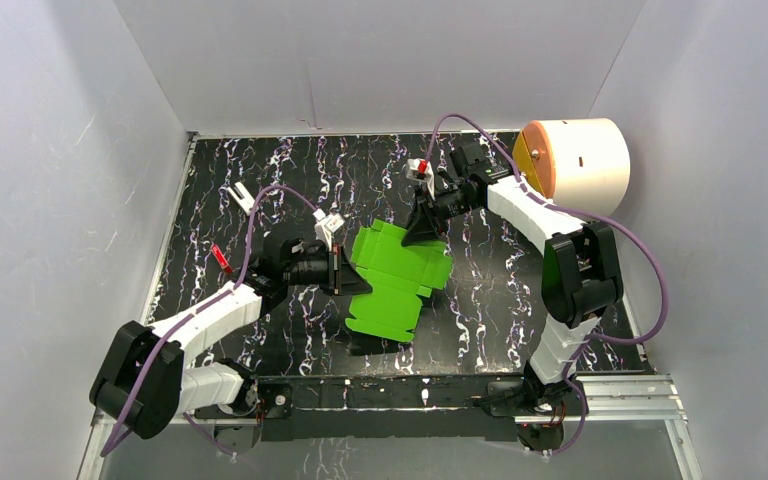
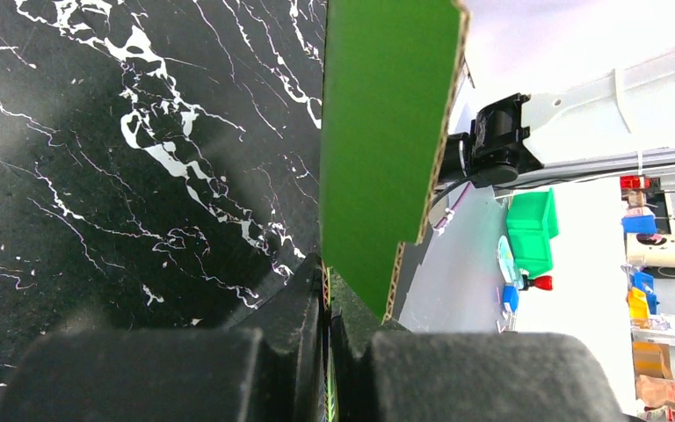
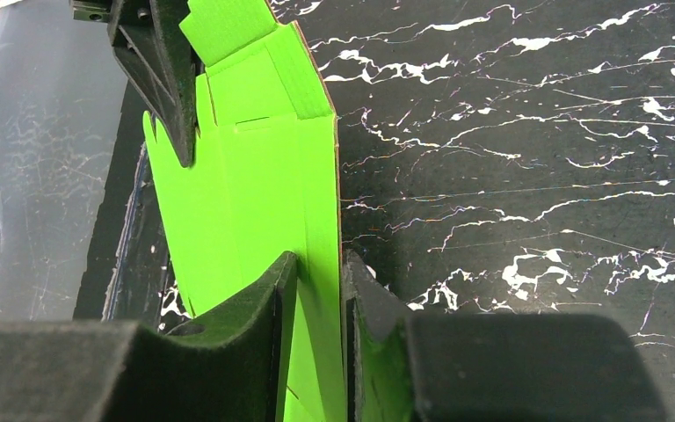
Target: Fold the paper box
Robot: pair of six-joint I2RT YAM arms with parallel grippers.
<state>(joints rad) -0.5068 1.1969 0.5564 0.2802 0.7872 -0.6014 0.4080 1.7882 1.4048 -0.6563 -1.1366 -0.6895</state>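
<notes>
The paper box (image 1: 397, 280) is a bright green die-cut sheet with notched tabs, held up off the black marbled table (image 1: 500, 290) between both arms. My left gripper (image 1: 341, 270) is shut on the sheet's left edge. In the left wrist view its jaws (image 2: 327, 290) pinch the thin card edge, and the green panel (image 2: 387, 132) rises ahead. My right gripper (image 1: 426, 228) holds the sheet's far right corner. In the right wrist view a folded flap of the card (image 3: 246, 185) fills the narrow gap of that gripper (image 3: 319, 257). The left arm's fingers (image 3: 165, 79) show at the top left.
A large white cylinder with an orange-yellow face (image 1: 580, 160) stands at the back right corner. A small red item (image 1: 221, 258) and a white clip-like piece (image 1: 242, 197) lie at the table's left side. White walls enclose the table, and a metal rail (image 1: 610, 400) runs along the near edge.
</notes>
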